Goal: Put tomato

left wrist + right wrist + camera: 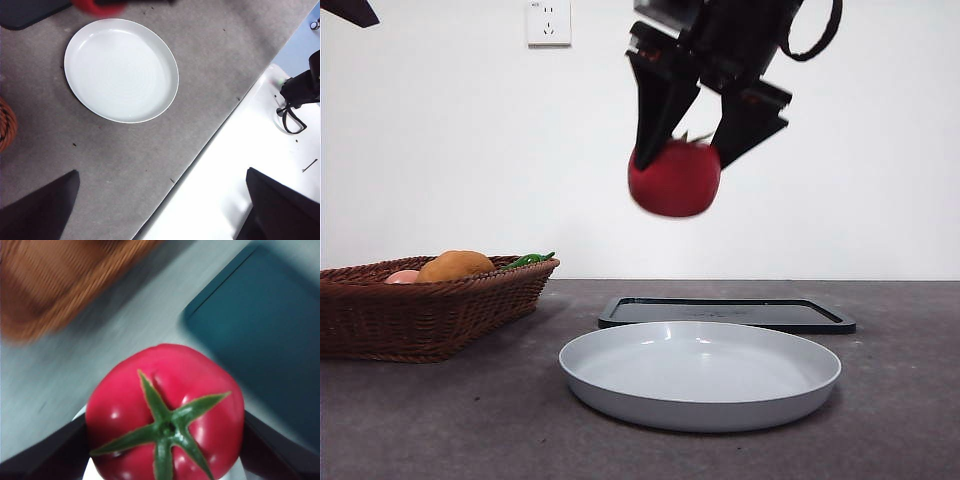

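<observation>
Tabletop (910, 400): grey and matte, carrying the basket, the tray and the plate.
Basket (430, 310): brown wicker, standing at one side of the tabletop; an orange round fruit (454, 265), a pale pink fruit (402, 276) and something green (528, 260) show above its rim.
Plate (700, 375): pale, shallow, with nothing on it, in the foreground of the front view, directly below the raised tomato.
Tray (720, 312): dark, flat, lying just behind the plate.
Right hand (692, 128): high over the plate, its two black jaws clamped on either side of the tomato.
Left hand (160, 210): waiting to the side above the tabletop's edge, jaws spread apart and holding nothing.
Tomato (674, 178): red with a green spiky stem, held in the air well above the plate, touching nothing but the jaws.
Progress: the tomato is out of the basket and lifted, so the pick looks done. What seems left is lowering it, most likely onto the plate beneath, and letting go; the blur in the right wrist view suggests the arm is moving.
</observation>
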`<act>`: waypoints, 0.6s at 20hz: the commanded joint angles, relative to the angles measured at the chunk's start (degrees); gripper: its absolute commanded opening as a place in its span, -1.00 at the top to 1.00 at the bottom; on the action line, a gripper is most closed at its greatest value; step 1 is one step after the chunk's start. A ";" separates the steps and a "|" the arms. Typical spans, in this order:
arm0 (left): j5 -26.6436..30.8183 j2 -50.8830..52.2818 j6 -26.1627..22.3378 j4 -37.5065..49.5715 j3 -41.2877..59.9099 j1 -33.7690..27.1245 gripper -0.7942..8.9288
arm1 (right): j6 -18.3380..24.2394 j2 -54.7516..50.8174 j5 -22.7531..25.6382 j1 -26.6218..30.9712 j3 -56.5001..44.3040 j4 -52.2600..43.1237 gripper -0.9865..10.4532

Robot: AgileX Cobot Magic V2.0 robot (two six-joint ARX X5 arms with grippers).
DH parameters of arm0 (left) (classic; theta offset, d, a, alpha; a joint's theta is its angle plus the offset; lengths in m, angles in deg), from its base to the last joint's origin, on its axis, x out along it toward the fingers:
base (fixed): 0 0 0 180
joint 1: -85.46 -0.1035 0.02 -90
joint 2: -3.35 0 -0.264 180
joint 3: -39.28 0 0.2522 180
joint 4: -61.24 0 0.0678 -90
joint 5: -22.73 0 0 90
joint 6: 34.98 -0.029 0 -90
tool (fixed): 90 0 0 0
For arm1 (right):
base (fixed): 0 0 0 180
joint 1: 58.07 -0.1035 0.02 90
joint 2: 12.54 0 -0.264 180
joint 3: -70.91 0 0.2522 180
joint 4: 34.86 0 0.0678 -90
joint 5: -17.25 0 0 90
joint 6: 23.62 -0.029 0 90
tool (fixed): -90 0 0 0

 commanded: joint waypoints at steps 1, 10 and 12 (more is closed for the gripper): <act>-0.11 -0.44 -0.52 0.46 -1.14 0.22 -0.25 | 0.96 0.90 0.44 2.12 2.10 -2.73 0.38; -0.11 -0.44 -0.52 0.28 -1.14 0.22 -0.25 | 1.05 14.08 -0.72 12.44 2.12 -13.22 0.38; -0.11 -0.44 -0.55 0.31 -1.14 0.22 -0.25 | 1.64 17.55 -0.70 13.03 2.45 -15.12 0.38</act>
